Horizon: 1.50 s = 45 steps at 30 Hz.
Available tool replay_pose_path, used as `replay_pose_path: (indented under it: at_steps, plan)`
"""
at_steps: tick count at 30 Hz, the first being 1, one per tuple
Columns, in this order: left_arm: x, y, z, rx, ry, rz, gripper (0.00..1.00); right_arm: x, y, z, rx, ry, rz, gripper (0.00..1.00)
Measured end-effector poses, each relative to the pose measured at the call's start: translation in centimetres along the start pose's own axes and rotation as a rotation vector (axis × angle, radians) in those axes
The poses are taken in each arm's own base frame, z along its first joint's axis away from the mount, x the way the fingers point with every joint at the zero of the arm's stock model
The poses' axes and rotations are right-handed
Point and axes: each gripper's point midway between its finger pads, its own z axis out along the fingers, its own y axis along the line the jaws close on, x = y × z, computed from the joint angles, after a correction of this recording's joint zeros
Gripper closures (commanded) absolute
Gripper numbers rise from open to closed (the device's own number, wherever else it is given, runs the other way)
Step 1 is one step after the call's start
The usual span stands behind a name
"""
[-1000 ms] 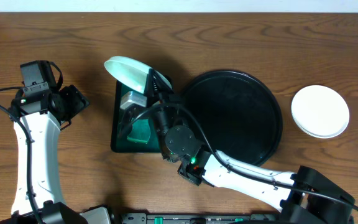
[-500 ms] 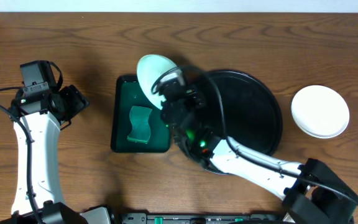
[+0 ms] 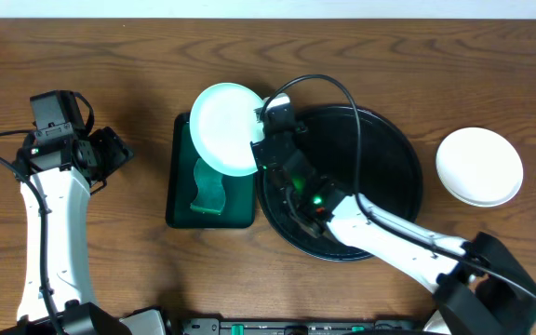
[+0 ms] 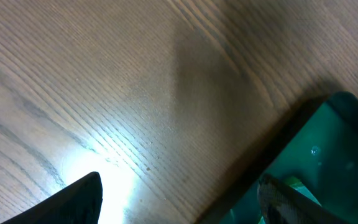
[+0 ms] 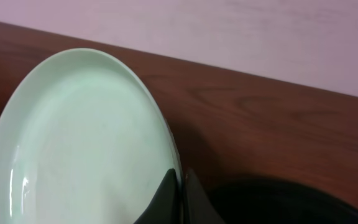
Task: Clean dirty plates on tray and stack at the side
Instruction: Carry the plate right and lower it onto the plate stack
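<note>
Mint plate (image 3: 223,128): we are pinching its rim in the right gripper (image 3: 260,140), jaws clamped on it, above the green tray (image 3: 180,191) beside the black tray (image 3: 380,177); left gripper (image 3: 112,154) gaping idle; so shallow a bite is perhaps risking a slip before reaching the stack (image 3: 479,166).

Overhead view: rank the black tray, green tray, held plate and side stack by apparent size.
1. black tray
2. green tray
3. held plate and side stack look near alike; the held plate is raised nearer the camera, so I leave them unranked.
</note>
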Motion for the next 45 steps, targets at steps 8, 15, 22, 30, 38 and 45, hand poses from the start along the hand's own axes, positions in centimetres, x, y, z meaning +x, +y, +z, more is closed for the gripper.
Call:
replay_pose_path:
  at_steps: [8, 15, 22, 30, 38, 45]
  plan:
    - [0.0, 0.0, 0.0, -0.001, 0.000, 0.000, 0.20, -3.1, -2.0, -1.7, -0.073, -0.002, 0.147, 0.99]
    - [0.0, 0.0, 0.0, 0.000, 0.000, 0.000, 0.20, -3.3, -7.0, -1.9, -0.078, 0.081, 0.257, 0.99]
    - [0.0, 0.0, 0.0, 0.000, 0.000, 0.000, 0.20, -2.0, -13.6, -2.6, -0.010, 0.184, 0.358, 0.99]
    - [0.0, 0.0, 0.0, 0.000, 0.000, 0.000, 0.20, -0.6, -22.0, -4.4, 0.089, 0.254, 0.498, 0.99]
    - [0.0, 0.0, 0.0, 0.000, 0.000, 0.000, 0.20, 3.3, -29.9, -7.5, 0.264, 0.358, 0.650, 0.99]
    - [0.0, 0.0, 0.0, 0.000, 0.000, 0.000, 0.20, 5.3, -36.2, -10.4, 0.422, 0.358, 0.763, 0.99]
